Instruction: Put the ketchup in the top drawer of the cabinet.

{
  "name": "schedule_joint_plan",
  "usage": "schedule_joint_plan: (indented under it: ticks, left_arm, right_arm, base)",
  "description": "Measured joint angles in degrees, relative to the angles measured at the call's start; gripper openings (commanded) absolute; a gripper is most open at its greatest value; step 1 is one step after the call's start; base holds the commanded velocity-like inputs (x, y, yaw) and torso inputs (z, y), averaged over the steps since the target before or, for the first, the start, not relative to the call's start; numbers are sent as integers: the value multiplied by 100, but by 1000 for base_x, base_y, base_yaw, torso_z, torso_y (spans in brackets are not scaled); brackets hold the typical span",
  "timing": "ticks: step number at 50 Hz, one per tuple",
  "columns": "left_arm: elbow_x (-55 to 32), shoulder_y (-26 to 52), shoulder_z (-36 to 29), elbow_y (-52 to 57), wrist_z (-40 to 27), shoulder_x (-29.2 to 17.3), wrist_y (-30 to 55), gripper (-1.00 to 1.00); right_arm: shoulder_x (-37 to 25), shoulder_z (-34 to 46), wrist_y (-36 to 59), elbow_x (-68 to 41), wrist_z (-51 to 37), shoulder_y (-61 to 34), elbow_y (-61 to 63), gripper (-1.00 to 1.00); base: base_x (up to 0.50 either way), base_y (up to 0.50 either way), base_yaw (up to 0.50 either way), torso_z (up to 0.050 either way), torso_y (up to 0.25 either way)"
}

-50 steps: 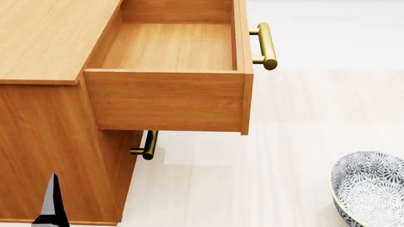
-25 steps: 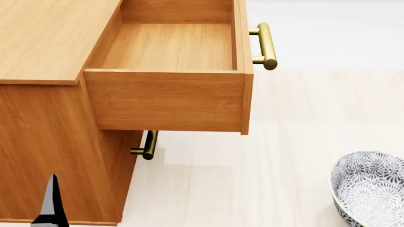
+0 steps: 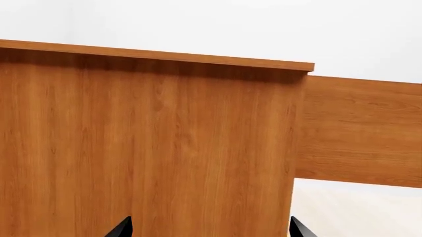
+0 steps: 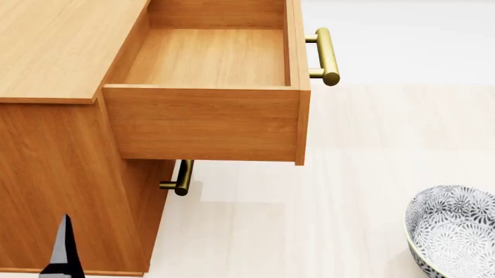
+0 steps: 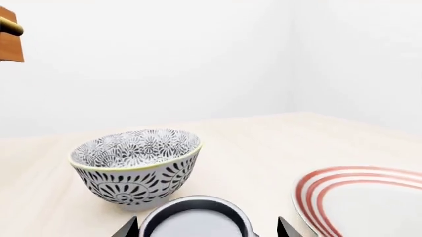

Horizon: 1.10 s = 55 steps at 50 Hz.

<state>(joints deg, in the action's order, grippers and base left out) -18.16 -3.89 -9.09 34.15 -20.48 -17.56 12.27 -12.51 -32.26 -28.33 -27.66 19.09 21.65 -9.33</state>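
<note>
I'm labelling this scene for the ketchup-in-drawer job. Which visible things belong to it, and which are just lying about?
Belong to the job:
ketchup, only its grey lid showing, between the right gripper's fingertips
top drawer, pulled open and empty
cabinet

Lying about:
patterned bowl
red-striped plate
lower drawer handle

Top drawer (image 4: 203,119) pulled open, empty; ketchup (image 5: 195,221) beside bowl (image 5: 135,167).
</note>
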Motion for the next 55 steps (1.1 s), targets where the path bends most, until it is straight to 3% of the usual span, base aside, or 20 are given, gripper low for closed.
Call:
schedule_joint_plan:
  ticks: [55]
  left_arm:
    - [-162,-38,27,-140,-72,-67,-175,100]
  right_arm:
    - [-1,219,-12,462,-298,-185,-111,100]
  base:
    - [0,0,0,0,0]
